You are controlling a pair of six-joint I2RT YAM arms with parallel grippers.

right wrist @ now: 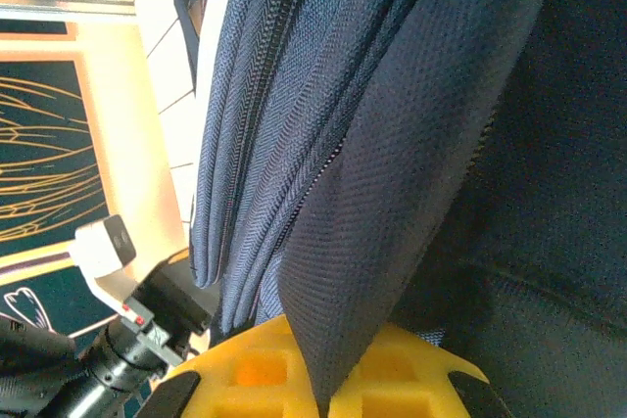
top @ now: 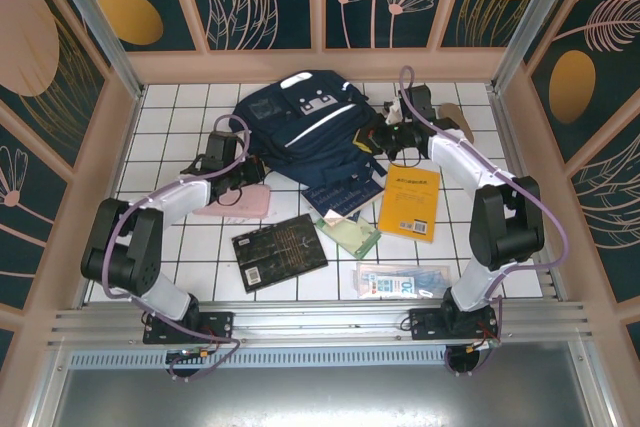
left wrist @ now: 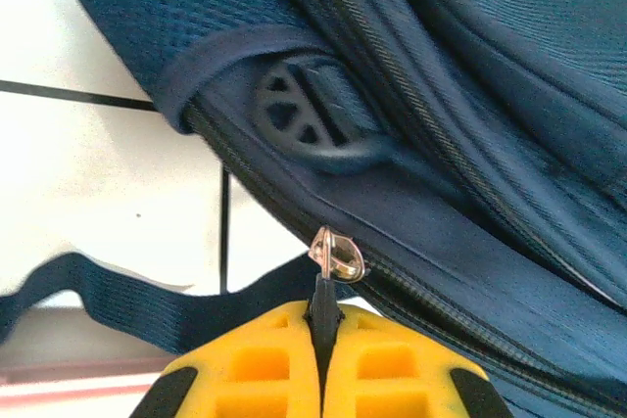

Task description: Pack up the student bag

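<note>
The navy student bag (top: 305, 132) lies flat toward the back of the white tiled surface (top: 170, 112), between the two arms. The left hand (left wrist: 321, 332) is pinched fully together on the dark zip pull (left wrist: 321, 293) hanging from the metal slider (left wrist: 339, 255) at the bag's left side, a grip suited to dragging the slider along its track. The right hand (right wrist: 328, 379) is likewise clamped tight, on a fold of navy fabric (right wrist: 382, 203) beside the zip on the opposite side. It probably anchors and tensions the cloth so the zip can run instead of the whole bag sliding. The yellow book (top: 410, 202), black book (top: 280, 252) and pink pouch (top: 240, 204) lie outside the bag on the surface, so nothing looks packed yet.
</note>
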